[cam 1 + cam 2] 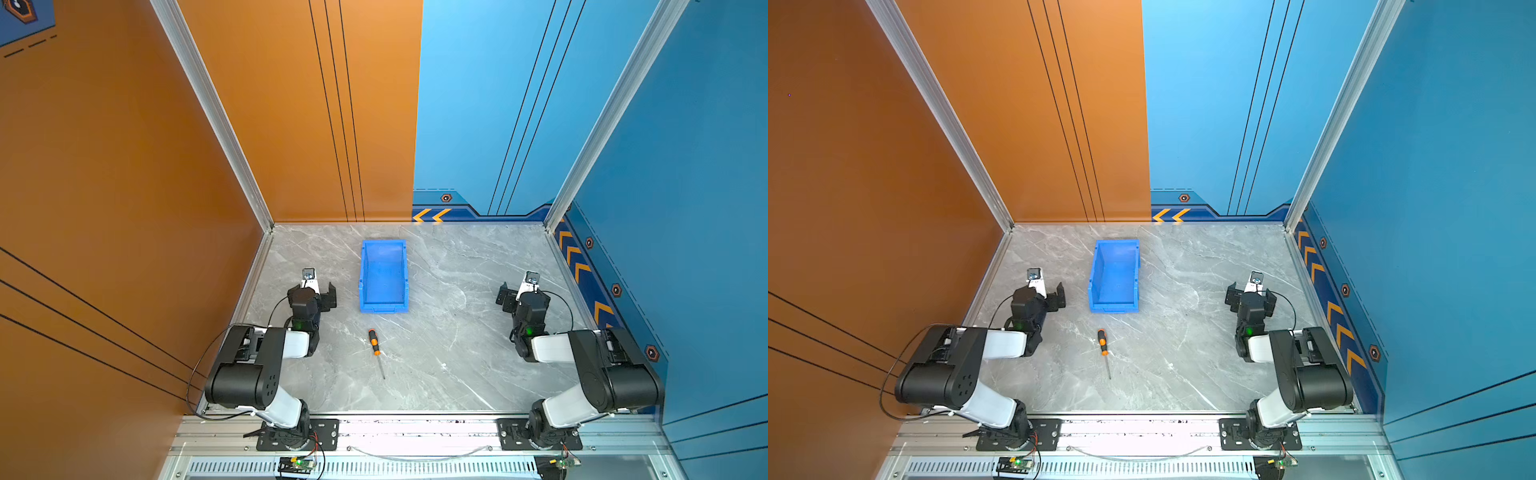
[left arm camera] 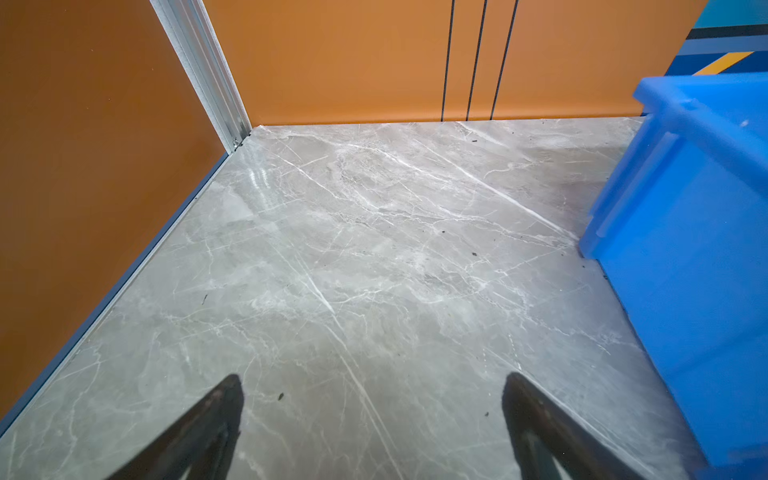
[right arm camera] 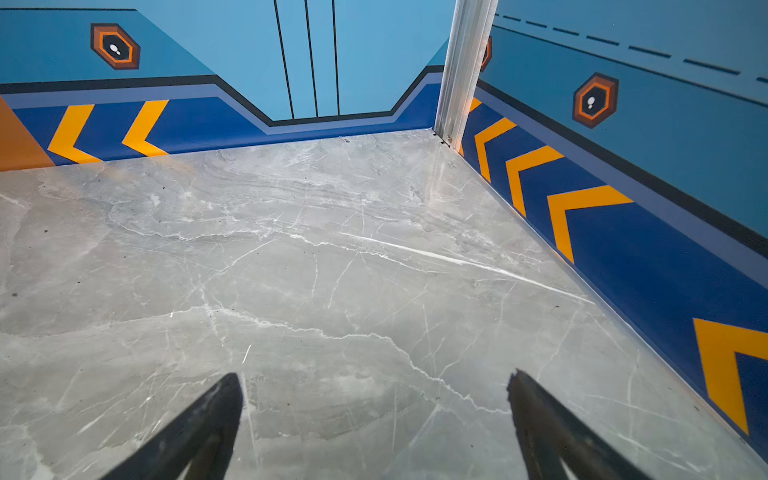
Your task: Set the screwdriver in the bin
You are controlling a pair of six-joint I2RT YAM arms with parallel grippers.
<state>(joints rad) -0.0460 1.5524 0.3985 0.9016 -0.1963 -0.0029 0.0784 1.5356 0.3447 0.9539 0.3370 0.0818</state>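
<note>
While the screwdriver lies just off the bin's low end, handle toward the bin, shaft pointing away, the left gripper, jaws apart and empty beside the bin, sits nearer the tool than the equally spread right gripper.

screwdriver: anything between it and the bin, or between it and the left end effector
Nothing visible. The screwdriver lies on bare table just in front of the low end of the bin, apart from it. The left end effector, open, sits beside the bin with only bare table towards the screwdriver.
</note>
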